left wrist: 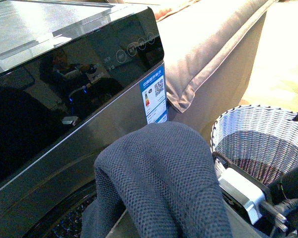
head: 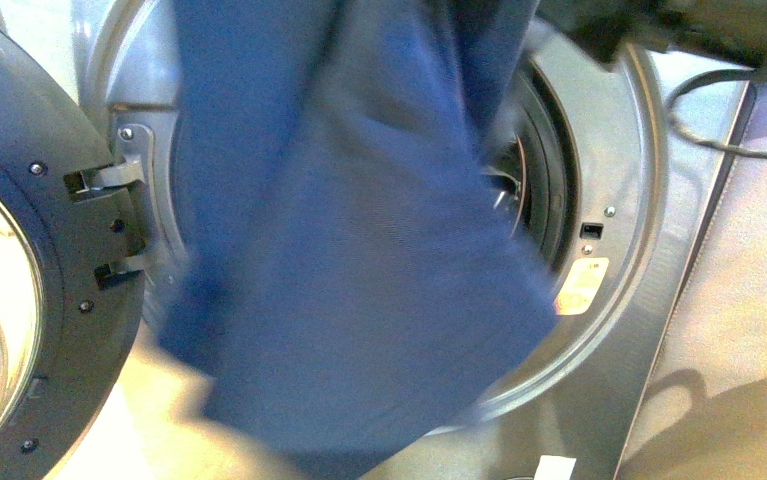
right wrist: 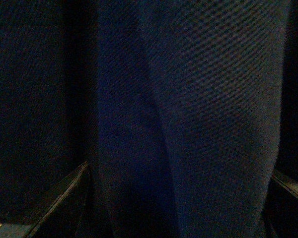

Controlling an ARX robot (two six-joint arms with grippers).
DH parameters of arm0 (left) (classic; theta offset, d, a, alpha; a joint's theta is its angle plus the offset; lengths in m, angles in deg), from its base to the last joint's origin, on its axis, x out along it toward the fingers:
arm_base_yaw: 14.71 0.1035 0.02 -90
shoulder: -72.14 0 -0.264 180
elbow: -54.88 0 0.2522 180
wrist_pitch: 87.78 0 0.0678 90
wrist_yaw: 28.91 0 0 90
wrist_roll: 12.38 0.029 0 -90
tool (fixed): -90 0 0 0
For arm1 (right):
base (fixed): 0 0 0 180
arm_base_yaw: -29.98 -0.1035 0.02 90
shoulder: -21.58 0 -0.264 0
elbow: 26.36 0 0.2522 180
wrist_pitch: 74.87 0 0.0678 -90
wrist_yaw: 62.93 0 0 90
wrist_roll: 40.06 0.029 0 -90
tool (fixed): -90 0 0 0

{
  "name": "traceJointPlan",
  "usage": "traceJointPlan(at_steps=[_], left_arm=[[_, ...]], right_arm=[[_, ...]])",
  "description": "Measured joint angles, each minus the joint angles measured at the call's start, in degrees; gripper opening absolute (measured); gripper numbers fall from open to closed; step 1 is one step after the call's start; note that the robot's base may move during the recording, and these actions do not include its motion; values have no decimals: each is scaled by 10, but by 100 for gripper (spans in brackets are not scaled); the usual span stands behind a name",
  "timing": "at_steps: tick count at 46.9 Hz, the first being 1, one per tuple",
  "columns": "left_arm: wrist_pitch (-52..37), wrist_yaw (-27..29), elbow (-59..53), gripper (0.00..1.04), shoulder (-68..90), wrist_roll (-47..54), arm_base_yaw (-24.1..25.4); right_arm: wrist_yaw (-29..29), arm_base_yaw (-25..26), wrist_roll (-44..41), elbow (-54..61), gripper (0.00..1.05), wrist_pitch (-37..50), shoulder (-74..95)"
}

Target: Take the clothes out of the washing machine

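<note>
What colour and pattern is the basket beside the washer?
Woven white-and-grey basket with a dark-flecked rim; clearest in the left wrist view.

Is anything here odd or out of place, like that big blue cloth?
The clothes hang in front of the open mouth of the washing machine, hiding most of it, rather than lying in the basket nearby. In the left wrist view a fold drapes over something hidden beneath. Nothing looks torn or spilled.
</note>
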Motion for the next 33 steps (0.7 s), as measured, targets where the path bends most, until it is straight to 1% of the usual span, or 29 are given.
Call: traceJointPlan(at_steps=[11, 21, 25, 33], left_arm=[[0, 0, 0, 8, 0, 0, 0], [0, 0, 0, 8, 0, 0, 0], [0, 0, 0, 8, 0, 0, 0], [0, 2, 0, 8, 0, 1, 0]], right_arm=[[16, -3, 26, 44, 97, 46, -21], [15, -9, 12, 51, 97, 38, -27], [7, -14, -3, 30, 97, 23, -14], [-33, -26, -34, -44, 97, -20, 41]])
